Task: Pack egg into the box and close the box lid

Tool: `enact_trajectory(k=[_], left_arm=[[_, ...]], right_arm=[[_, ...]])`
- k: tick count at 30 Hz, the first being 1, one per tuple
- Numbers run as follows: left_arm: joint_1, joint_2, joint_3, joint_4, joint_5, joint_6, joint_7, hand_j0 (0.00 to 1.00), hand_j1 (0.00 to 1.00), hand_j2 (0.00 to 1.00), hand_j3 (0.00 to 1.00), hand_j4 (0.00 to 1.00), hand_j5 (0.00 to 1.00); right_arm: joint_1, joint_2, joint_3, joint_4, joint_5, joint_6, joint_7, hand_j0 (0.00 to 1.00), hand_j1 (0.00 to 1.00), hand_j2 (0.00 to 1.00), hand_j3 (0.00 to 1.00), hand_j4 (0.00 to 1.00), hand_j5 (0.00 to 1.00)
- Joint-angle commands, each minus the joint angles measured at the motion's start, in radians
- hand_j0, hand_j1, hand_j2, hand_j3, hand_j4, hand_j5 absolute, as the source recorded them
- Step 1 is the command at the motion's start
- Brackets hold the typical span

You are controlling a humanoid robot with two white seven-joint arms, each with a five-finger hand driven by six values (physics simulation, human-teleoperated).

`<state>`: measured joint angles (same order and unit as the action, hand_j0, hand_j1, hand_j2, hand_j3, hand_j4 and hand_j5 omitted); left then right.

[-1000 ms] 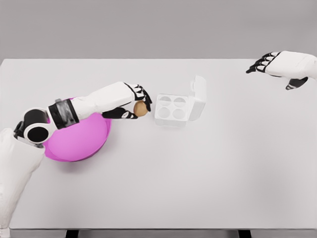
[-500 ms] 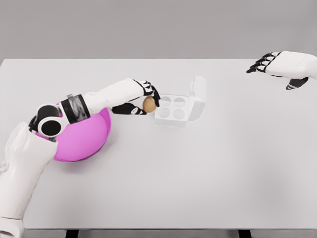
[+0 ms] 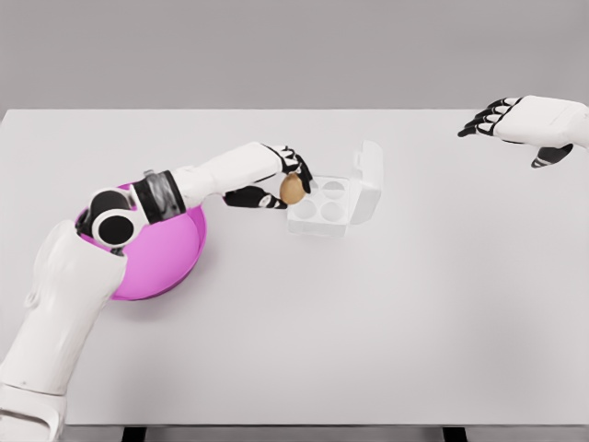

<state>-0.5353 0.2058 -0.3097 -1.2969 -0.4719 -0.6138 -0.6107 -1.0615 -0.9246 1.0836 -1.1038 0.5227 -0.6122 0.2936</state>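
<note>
Right now the brown egg sits pinched in the left hand, its black fingers curled over the top and the thumb underneath; the egg hangs at the left edge of the white box, over or just beside the near-left cups, and whether it touches the tray I cannot tell; the box stands open, four round cups showing in a two-by-two grid, its lid tilted up and back on the right side; the left arm stretches from the lower left across the pink bowl, which lies on the table just left of the box with the arm's elbow joint above its rim; well apart, at the far right edge, the right hand hovers above the table's back corner, fingers loosely spread and holding nothing; the table is plain white, with a grey wall behind it
</note>
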Motion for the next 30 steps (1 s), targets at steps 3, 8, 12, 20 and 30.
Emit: enact_trajectory(k=[3,8,12,20,30], left_arm=[[-0.012,-0.032,0.000,0.053,-0.020,0.003,0.000,0.50,0.50,0.50,0.50,0.50,0.50],[-0.035,-0.083,0.001,0.116,-0.048,0.003,0.000,0.50,0.50,0.50,0.50,0.50,0.50],[-0.054,-0.105,0.000,0.146,-0.050,0.003,0.000,0.50,0.50,0.50,0.50,0.50,0.50],[-0.067,-0.137,0.000,0.192,-0.074,0.003,0.000,0.50,0.50,0.50,0.50,0.50,0.50],[-0.089,-0.152,-0.002,0.243,-0.082,0.003,0.000,0.51,0.51,0.51,0.51,0.51,0.51]], right_arm=[[0.000,0.003,-0.001,0.002,-0.004,0.001,-0.001,1.00,1.00,1.00,1.00,1.00,1.00],[0.000,0.000,-0.001,0.001,-0.004,0.001,-0.001,1.00,1.00,1.00,1.00,1.00,1.00],[0.000,0.000,-0.002,0.001,-0.006,0.001,-0.001,1.00,1.00,1.00,1.00,1.00,1.00],[0.000,0.000,-0.001,-0.002,-0.006,0.001,-0.001,1.00,1.00,1.00,1.00,1.00,1.00],[0.002,-0.003,-0.001,-0.004,-0.006,0.001,-0.001,1.00,1.00,1.00,1.00,1.00,1.00]])
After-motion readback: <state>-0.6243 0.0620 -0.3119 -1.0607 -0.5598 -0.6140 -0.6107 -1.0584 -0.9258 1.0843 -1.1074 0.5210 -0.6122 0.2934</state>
